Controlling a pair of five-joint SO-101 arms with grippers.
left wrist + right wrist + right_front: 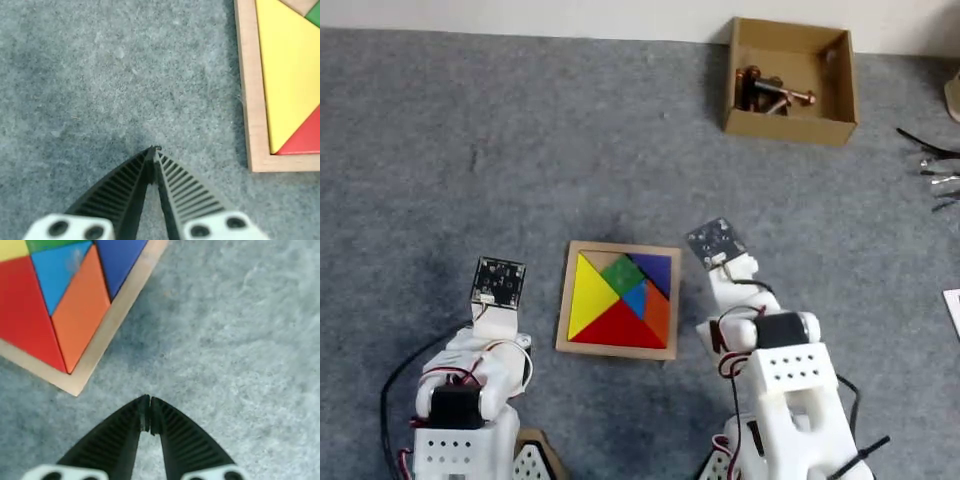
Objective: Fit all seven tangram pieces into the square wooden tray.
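Observation:
The square wooden tray (564, 305) lies on the grey carpet between the two arms, filled with coloured tangram pieces: a yellow triangle (588, 293), a red triangle (620, 327), a green piece (621, 272), a light blue triangle (636, 298), an orange piece (658, 312) and a dark blue piece (656, 270). My left gripper (152, 151) is shut with nothing in it, over the carpet just left of the tray (247, 100). On the tray's right side, near its corner (75, 385), my right gripper (149, 401) is likewise shut and holds nothing.
A cardboard box (790, 125) with metal parts stands at the back right. Cables (930, 165) lie at the right edge. A white wall borders the carpet at the back.

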